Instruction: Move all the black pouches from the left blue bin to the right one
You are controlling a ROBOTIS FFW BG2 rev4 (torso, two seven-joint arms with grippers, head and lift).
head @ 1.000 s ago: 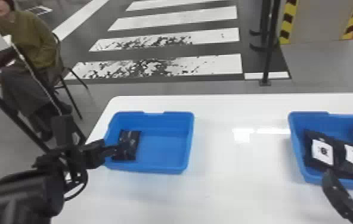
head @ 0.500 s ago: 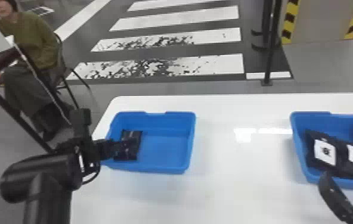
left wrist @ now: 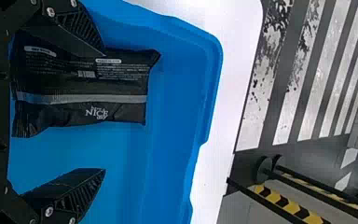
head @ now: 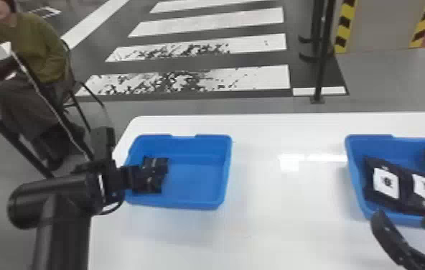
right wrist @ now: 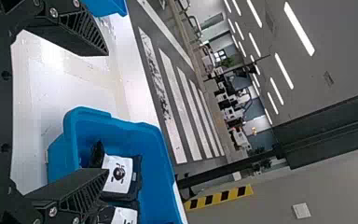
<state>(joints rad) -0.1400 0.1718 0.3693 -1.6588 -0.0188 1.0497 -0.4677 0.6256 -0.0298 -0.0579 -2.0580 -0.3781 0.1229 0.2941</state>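
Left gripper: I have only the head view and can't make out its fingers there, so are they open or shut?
Observer: Open. In the left wrist view, the left gripper's fingers stand well apart.
Operator: Where are they against the black pouch below?
Observer: One finger overlaps an edge of the black pouch, the other has bare floor of the left blue bin beneath it; I can't tell whether anything touches.
Operator: And which face of the pouch is up?
Observer: One with white lettering on it.
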